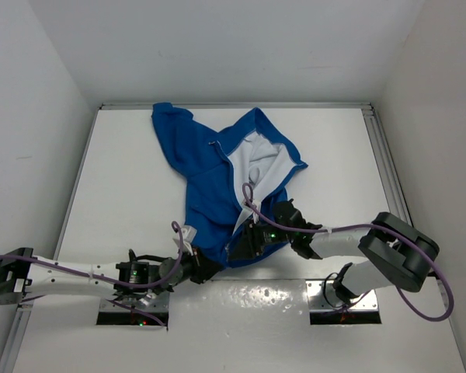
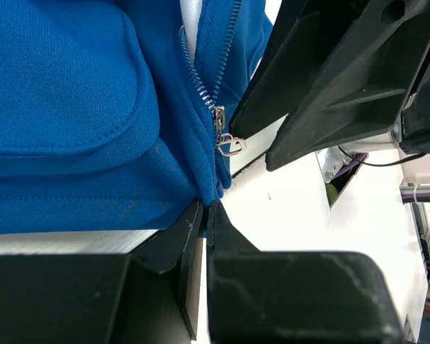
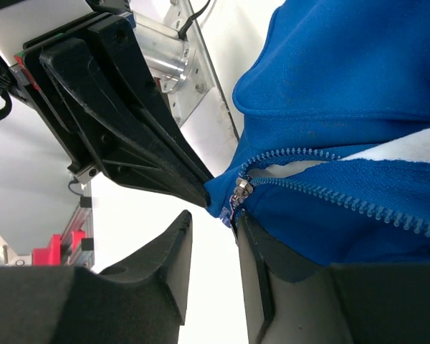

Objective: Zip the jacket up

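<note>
A robotics lab cell: white table (image 1: 116,179) boxed by bare white walls (image 1: 31,101), aluminium rail (image 1: 384,163) edging.

Both arms (image 1: 62,271) are white with black joints, purple cables (image 1: 443,299) and black tools (image 2: 206,209).

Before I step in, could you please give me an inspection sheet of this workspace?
Surface: white table, glossy at the near edge.
Job's things: blue jacket lying partly open, white lining showing; zipper slider down at the bottom hem, teeth above it unjoined.
Clutter: nothing seen.
Grippers: left gripper shut on the jacket's hem just below the slider; right gripper open, right at the slider.
Cables: purple cables run along both arms; one loops over the jacket.
Surroundings: plain white walls on three sides.
</note>
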Controlling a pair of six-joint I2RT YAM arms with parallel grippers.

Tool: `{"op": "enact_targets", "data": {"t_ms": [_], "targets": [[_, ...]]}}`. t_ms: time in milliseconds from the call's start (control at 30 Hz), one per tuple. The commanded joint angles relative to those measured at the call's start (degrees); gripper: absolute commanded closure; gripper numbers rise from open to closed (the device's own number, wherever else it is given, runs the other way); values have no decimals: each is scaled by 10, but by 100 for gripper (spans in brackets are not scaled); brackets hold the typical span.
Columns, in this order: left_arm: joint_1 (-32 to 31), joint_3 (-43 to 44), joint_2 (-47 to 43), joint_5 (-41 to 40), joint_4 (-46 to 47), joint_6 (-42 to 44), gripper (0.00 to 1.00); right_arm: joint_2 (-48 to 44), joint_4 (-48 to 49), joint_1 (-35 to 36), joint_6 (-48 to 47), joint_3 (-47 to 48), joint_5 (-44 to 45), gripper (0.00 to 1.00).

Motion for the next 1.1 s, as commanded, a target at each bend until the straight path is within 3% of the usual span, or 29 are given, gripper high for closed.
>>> {"op": "enact_targets", "data": {"t_ms": [0, 200, 333, 633, 1000, 1067], "targets": [[-5, -1, 8, 7, 46, -6, 100, 7, 47, 1, 7, -3, -7, 69], [-5, 0, 18, 9, 54, -6, 100, 27, 66, 2, 22, -3, -6, 73], [-5, 2, 18, 11, 51, -2, 100, 31, 49, 2, 15, 2, 3, 69], [-5, 1, 17, 12, 61, 0, 100, 45, 14, 16, 2, 14, 22, 69], [-5, -5, 15, 19, 68, -4, 100, 56, 17, 20, 10, 26, 36, 83], [-5, -2, 12, 22, 64, 1, 100, 60, 22, 20, 17, 26, 42, 94]]}}
